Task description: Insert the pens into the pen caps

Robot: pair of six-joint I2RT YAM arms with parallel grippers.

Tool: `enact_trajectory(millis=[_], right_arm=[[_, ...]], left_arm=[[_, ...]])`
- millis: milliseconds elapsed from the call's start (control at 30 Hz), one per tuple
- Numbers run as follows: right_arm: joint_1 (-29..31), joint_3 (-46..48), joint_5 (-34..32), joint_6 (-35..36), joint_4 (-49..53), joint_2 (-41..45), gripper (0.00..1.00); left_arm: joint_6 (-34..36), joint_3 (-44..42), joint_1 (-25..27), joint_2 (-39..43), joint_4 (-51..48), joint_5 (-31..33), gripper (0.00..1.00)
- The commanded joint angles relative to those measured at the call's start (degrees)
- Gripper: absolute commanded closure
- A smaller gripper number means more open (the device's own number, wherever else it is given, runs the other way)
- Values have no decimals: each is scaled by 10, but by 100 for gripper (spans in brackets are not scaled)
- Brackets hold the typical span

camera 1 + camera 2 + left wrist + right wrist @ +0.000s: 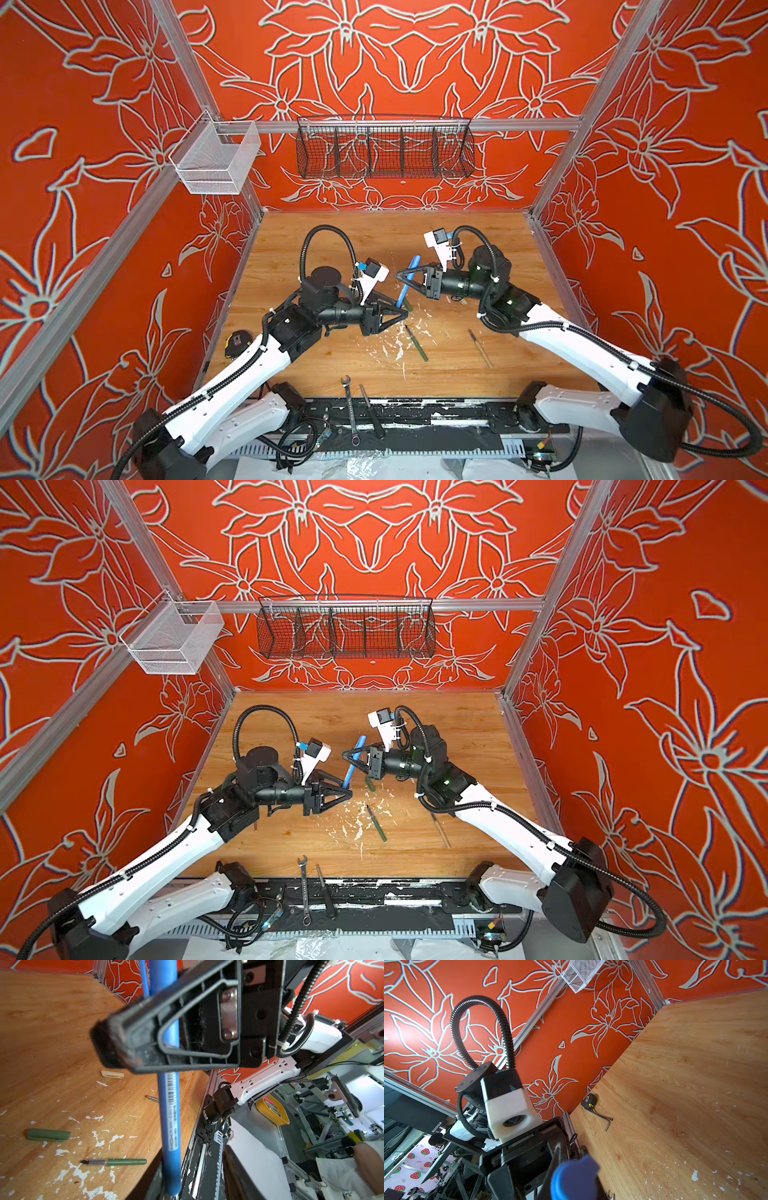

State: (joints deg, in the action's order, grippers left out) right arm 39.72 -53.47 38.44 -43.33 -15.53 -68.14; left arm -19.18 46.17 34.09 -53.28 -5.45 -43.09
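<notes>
In both top views a blue pen (pixel 406 286) (pixel 354 762) with its blue cap (pixel 414 263) on the upper end hangs tilted over the table's middle. My right gripper (pixel 401 275) is shut on it near where the cap ends; the cap's end (pixel 575 1180) shows at the bottom of the right wrist view. My left gripper (pixel 403 311) (pixel 192 1180) stands open round the pen's lower end (pixel 171 1167), one finger against it. A green pen (pixel 417 344) (pixel 116 1162), a green cap (pixel 48 1135), a tan pen (pixel 481 349) and a tan cap (pixel 112 1074) lie on the wood.
A silver wrench (pixel 349 409) and a slim black tool (pixel 371 411) lie at the front edge. A tape measure (pixel 237 341) and a hex key (pixel 604 1119) lie at the table's left side. A black wire basket (pixel 384 147) and a white one (pixel 216 160) hang on the rails.
</notes>
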Motion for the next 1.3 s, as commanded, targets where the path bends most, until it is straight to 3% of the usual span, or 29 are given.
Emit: enact_trajectory(millis=[0,233,433,667,767,833,933,1033,1267], right_arm=[[-3,8,5,-9,-22,-1,100],[-3,9,0,-3,-17,10,100],[-3,11,0,0,-16,14,100],[-3,16,-21,22,16,35,100],[-2,24,-37,34,36,52,80],[-3,29,-42,37,41,60,59],[-2,33,-50,43,58,74,40],[-3,41,-60,50,85,97,32],[-31,33,-118,82,197,159,26]], left_arm=[[9,2,-2,0,12,0,63],[11,2,-2,-1,3,14,76],[10,4,-2,-5,3,20,99],[9,-4,-2,5,7,66,100],[7,-10,-2,9,11,78,100],[7,-16,-2,9,17,79,100],[6,-25,-2,9,28,82,100],[6,-33,-2,9,36,85,100],[29,-63,-2,27,54,64,100]])
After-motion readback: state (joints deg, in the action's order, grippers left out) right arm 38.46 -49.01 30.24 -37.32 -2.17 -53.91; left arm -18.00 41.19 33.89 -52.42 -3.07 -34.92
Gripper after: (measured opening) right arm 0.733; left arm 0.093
